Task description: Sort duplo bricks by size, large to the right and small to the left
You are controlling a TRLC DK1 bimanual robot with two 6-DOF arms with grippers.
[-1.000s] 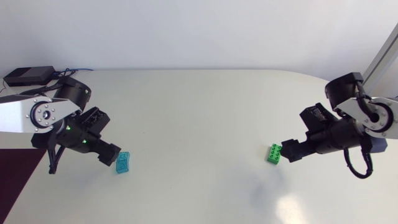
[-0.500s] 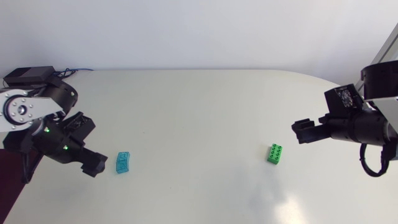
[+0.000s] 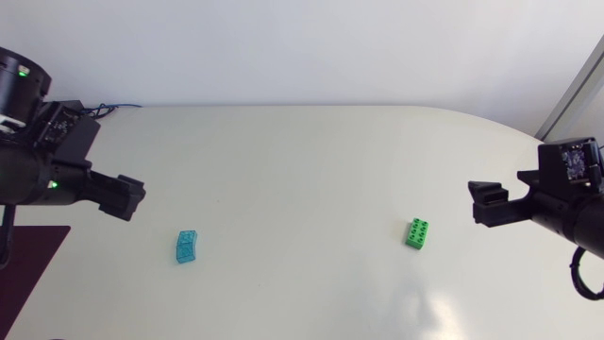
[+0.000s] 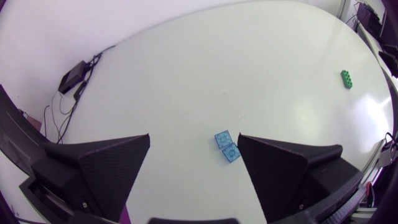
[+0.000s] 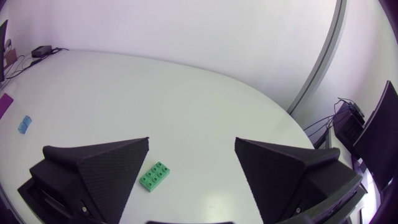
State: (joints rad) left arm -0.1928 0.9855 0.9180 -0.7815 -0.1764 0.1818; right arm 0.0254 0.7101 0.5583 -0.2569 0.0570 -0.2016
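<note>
On the table lie a blue brick and green brick.

The translucent blue plastic brick looked glossy; the green plastic brick was opaque; the white table was smooth, faintly shiny.

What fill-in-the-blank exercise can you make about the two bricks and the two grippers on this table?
1. The left gripper is nearest the ____ brick.
2. The green brick lies nearest the ____ gripper.
3. Both grippers are ____ and hold nothing.

Missing words: blue; right; open.
</note>
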